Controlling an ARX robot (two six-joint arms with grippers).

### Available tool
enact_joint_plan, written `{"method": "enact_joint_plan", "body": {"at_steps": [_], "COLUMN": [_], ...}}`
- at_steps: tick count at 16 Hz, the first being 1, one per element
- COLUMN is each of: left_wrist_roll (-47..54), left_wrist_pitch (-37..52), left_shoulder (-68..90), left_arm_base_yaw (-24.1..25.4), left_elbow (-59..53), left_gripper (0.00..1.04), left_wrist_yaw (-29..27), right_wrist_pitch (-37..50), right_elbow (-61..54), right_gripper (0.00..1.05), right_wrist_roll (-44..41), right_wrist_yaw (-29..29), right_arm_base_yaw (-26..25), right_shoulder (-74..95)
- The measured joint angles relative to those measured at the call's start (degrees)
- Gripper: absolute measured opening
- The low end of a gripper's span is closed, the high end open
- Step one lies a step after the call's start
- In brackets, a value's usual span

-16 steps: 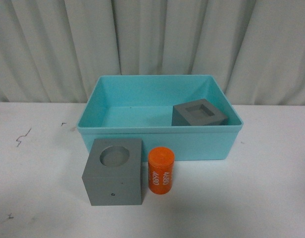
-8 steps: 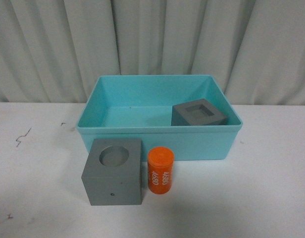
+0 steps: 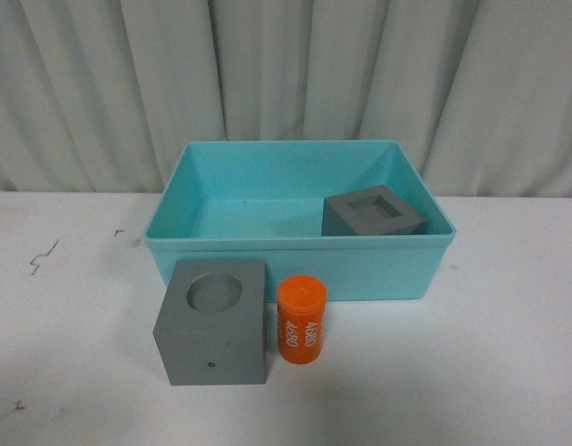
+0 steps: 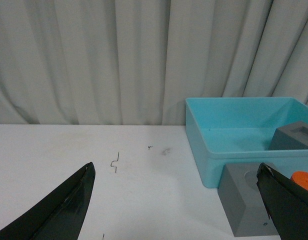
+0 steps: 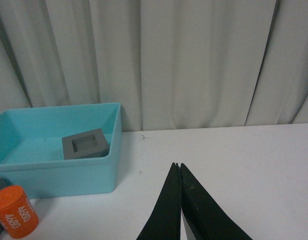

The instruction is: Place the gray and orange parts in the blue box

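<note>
The blue box (image 3: 298, 244) stands at the middle back of the table, with the gray cube with a square recess (image 3: 372, 212) inside its right end. In front of the box on the table sit the gray cube with a round recess (image 3: 213, 322) and, just right of it, the upright orange cylinder (image 3: 301, 319) printed "4680". Neither arm shows in the front view. My left gripper (image 4: 176, 172) is open over bare table left of the round-recess cube (image 4: 246, 205). My right gripper (image 5: 177, 166) is shut, empty, over the table right of the box (image 5: 58, 169) and the cylinder (image 5: 14, 211).
A pale curtain (image 3: 286, 84) hangs behind the white table (image 3: 509, 353). Small dark marks (image 3: 42, 256) dot the tabletop at the left.
</note>
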Motion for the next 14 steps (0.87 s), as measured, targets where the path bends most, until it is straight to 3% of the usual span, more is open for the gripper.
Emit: {"method": "enact_joint_plan", "body": {"at_steps": [9, 10, 14], "left_wrist_roll": [0.02, 0.0, 0.0], "left_wrist_pitch": [0.02, 0.0, 0.0], "left_shoulder": [0.0, 0.0, 0.0], "left_arm_base_yaw": [0.0, 0.0, 0.0], "left_elbow": [0.0, 0.0, 0.0], "left_gripper": [0.98, 0.98, 0.98], "left_wrist_yaw": [0.0, -0.02, -0.04], "right_wrist_pitch": [-9.4, -18.93, -18.88], "right_elbow": [0.0, 0.02, 0.02], "right_gripper": [0.02, 0.02, 0.05], "right_wrist_roll": [-0.02, -0.02, -0.02], "right_wrist_yaw": [0.0, -0.11, -0.13], "right_arm_base_yaw": [0.0, 0.0, 0.0], "right_shoulder": [-9.33, -16.02, -18.56]}}
